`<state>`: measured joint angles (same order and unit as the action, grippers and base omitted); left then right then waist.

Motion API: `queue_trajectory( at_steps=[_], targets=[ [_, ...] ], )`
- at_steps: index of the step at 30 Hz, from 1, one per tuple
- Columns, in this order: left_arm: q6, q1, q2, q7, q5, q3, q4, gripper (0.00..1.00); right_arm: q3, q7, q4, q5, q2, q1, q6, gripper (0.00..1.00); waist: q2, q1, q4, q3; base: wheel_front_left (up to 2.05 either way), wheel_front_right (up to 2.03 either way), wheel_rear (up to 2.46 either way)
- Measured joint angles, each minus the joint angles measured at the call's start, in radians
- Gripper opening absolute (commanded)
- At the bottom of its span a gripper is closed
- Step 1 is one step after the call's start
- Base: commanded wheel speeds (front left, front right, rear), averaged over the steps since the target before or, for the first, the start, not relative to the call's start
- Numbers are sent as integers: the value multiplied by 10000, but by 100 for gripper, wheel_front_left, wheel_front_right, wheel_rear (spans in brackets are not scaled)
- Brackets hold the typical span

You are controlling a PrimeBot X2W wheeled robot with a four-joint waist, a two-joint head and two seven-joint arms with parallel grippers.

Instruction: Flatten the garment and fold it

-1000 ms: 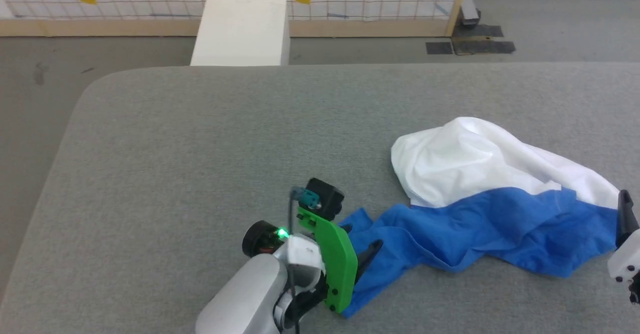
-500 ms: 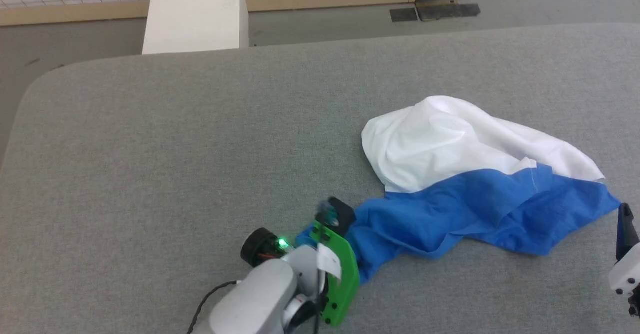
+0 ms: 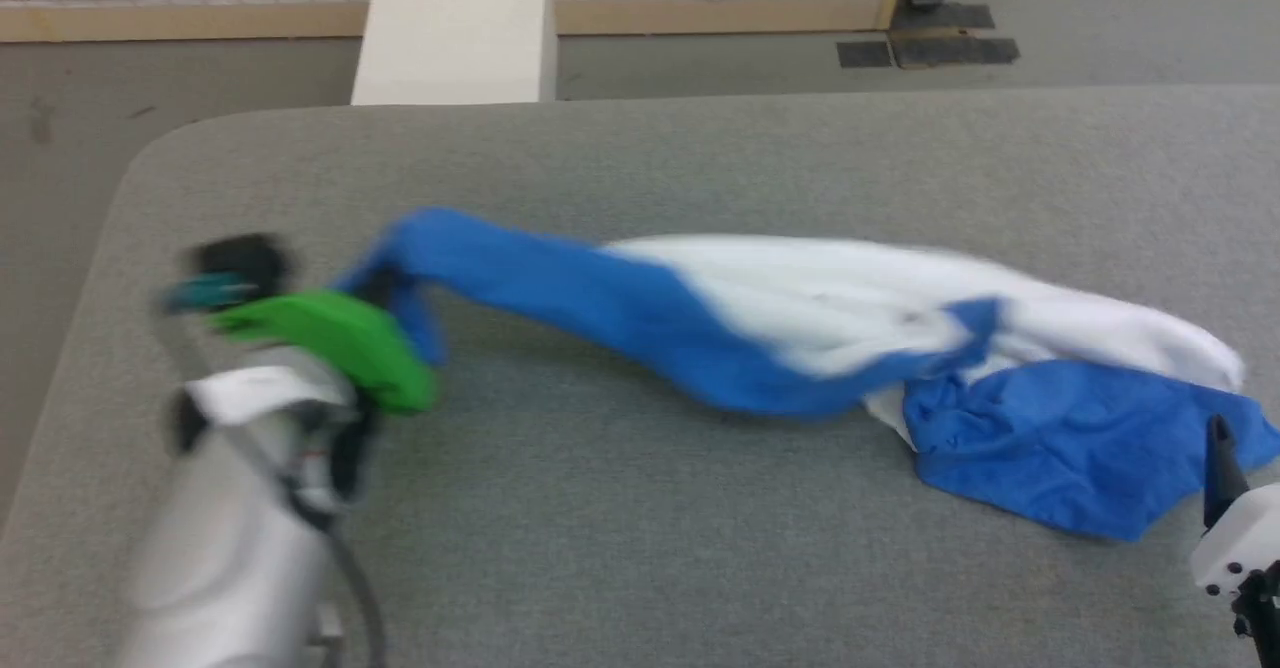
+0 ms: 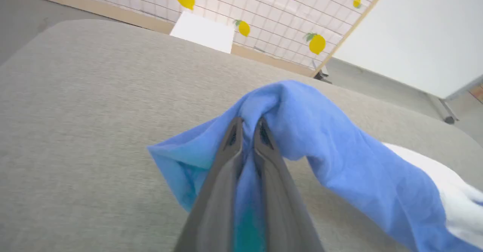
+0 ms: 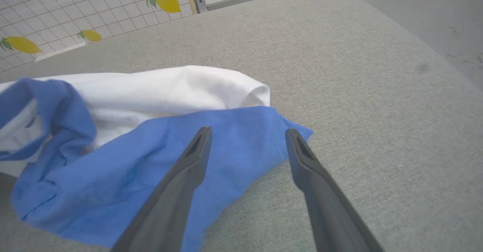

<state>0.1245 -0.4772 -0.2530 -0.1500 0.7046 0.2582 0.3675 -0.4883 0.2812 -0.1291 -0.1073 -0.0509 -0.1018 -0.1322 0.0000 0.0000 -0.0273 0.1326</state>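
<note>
Left wrist view shows the left gripper [image 4: 247,125] pinched shut on the end of a blue sleeve [image 3: 560,288]. The garment [image 3: 820,293], soft, light and limp, now trails rightward across the grey worktop [image 3: 600,548], stretched long where a second ago it lay bunched. Its other blue sleeve [image 3: 1050,448] lies crumpled beneath the wide-open, empty right gripper [image 5: 248,131], probably the best next hold.
</note>
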Motion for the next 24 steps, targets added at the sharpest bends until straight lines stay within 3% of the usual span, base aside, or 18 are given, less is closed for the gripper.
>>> queue_trajectory(
  at_steps=[6,11,12,13,14,18,21,24],
  targets=[
    [1039,1175,-1120,650,779,-2132,134,0,134,0,-25,44,0,1,0,100,0,0,294,-119,0,0,0],
    [1243,2032,-1275,872,1317,-2940,435,0,232,0,-48,109,0,2,0,100,0,0,486,-85,0,0,0],
    [1244,2101,-1273,869,1365,-2966,483,11,267,0,-65,109,0,2,0,100,0,0,521,-72,0,0,0],
    [1220,2143,-1231,909,1421,-2987,485,63,316,0,-88,109,0,2,0,100,0,0,553,-61,0,0,0],
    [1129,2148,-1133,1041,1511,-3053,420,100,360,-2,-105,107,0,2,0,100,0,0,578,-56,0,0,0],
    [410,2233,-907,2201,1492,-3085,-362,100,663,-17,-205,54,2,2,0,100,0,0,623,-136,0,0,0],
    [153,2642,-936,3534,717,-2941,-1057,100,918,-92,-199,2,0,2,0,100,0,0,643,-227,0,0,0],
    [-46,3224,-899,4019,-462,-2652,-1735,100,1327,-88,-88,19,-8,2,0,100,0,0,710,-301,0,0,0]
  ],
)
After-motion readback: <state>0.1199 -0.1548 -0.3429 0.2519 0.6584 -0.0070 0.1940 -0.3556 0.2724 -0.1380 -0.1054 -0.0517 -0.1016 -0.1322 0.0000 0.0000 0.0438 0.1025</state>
